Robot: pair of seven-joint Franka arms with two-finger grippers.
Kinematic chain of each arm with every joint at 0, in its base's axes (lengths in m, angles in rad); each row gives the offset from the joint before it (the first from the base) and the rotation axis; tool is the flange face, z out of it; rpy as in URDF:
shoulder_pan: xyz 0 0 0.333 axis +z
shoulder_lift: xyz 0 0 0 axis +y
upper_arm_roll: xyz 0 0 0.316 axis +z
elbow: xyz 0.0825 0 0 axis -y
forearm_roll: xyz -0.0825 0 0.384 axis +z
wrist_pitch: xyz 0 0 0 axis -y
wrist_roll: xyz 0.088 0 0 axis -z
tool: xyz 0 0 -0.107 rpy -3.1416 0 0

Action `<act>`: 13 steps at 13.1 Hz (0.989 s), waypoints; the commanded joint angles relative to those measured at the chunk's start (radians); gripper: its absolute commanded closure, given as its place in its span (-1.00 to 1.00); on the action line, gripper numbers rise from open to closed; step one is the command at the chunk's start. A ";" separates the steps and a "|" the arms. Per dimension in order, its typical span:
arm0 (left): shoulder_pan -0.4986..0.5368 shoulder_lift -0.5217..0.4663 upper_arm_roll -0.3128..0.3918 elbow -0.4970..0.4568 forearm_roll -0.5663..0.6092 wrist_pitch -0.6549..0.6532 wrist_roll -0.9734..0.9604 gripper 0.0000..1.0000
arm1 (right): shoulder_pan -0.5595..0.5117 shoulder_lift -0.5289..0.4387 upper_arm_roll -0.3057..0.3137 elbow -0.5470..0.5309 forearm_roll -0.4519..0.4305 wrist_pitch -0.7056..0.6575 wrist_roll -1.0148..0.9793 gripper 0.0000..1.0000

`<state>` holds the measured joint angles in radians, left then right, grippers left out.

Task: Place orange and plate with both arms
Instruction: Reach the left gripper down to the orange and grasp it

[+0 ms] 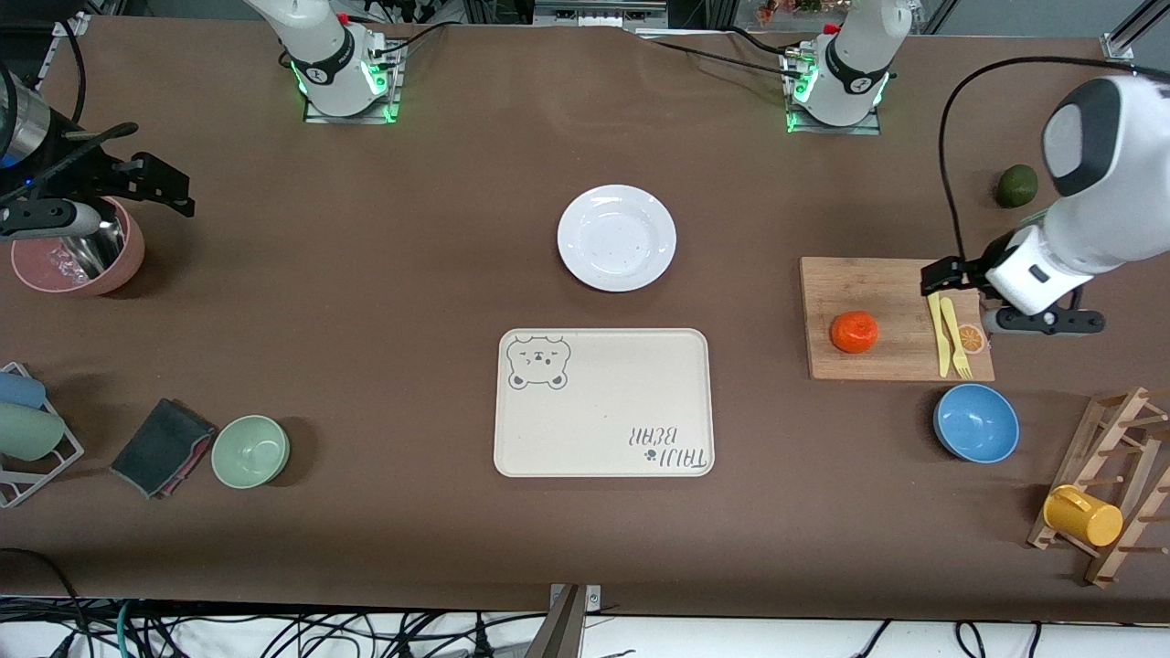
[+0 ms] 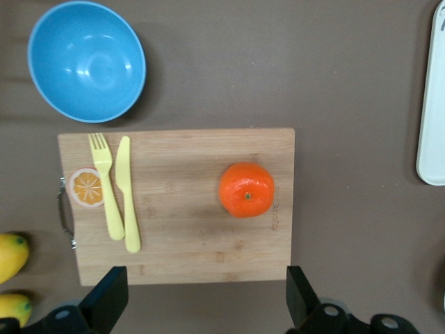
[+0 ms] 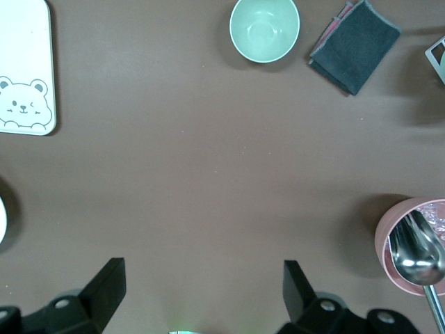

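Step in hand — approach. Left hand (image 2: 201,306), released, over cutting board (image 1: 891,320) edge; next: descend onto orange (image 1: 854,332). Right hand (image 3: 201,299), released, waits; plate (image 1: 616,238) untouched.

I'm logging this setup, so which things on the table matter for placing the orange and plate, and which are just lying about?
Job: orange, plate, left gripper and right gripper, both open.
Lying about: cutting board, tray, blue bowl, green bowl.
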<state>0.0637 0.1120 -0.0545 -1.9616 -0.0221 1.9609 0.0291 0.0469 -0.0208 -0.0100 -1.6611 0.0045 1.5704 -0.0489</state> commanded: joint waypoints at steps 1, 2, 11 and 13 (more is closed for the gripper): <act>-0.010 0.047 0.002 -0.051 -0.021 0.106 -0.012 -1.00 | 0.005 0.012 -0.002 0.029 -0.001 -0.021 -0.009 -1.00; -0.016 0.063 0.002 -0.071 -0.021 0.154 -0.012 -1.00 | 0.005 0.012 -0.004 0.029 0.000 -0.023 -0.011 -1.00; -0.073 0.221 0.002 -0.137 -0.022 0.413 -0.089 -1.00 | 0.001 0.015 -0.004 0.029 0.002 -0.023 -0.011 -1.00; -0.073 0.245 0.004 -0.166 -0.022 0.482 -0.089 -1.00 | 0.001 0.013 -0.004 0.029 0.002 -0.023 -0.011 -1.00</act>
<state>-0.0042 0.3379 -0.0560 -2.1029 -0.0228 2.3830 -0.0582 0.0465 -0.0191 -0.0103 -1.6607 0.0045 1.5677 -0.0489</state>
